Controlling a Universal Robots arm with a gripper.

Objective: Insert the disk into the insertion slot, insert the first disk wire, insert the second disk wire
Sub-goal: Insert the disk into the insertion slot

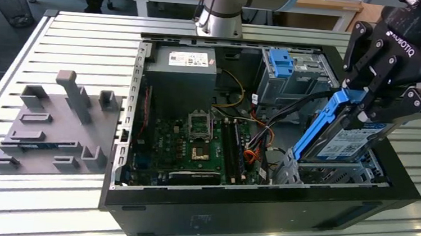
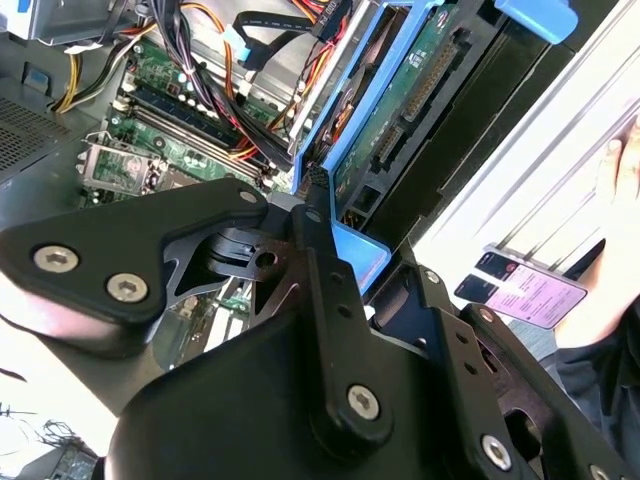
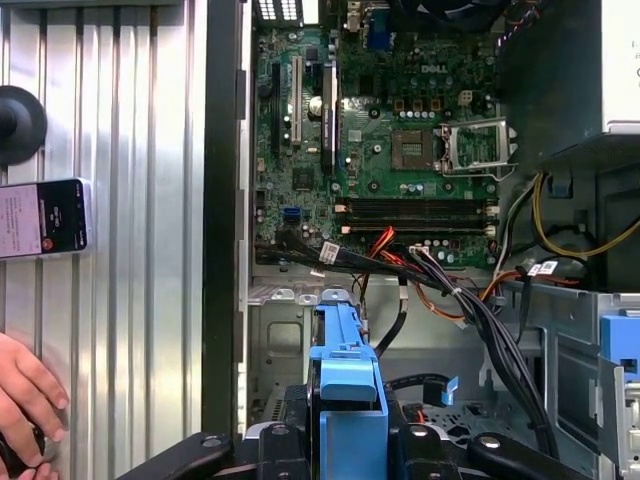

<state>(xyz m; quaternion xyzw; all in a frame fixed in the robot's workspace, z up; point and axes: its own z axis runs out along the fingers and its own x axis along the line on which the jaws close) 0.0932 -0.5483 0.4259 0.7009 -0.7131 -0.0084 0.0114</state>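
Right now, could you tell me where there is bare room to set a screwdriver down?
The slatted table is bare on the far and near sides of the grey fixture plate. Crowded: inside the computer case, where cables run and the hand holds the disk.

On the gripper (image 1: 377,111): white lettering across the black housing.
On the disk (image 1: 348,143): printed label, fine print not legible.
On the power supply (image 1: 187,58): white sticker, print not legible.
On the phone (image 3: 42,217): screen text, not legible.

The gripper (image 1: 370,116) — jaws clamped on the disk (image 1: 346,143) — holds it tilted over the insertion slot (image 1: 336,174)
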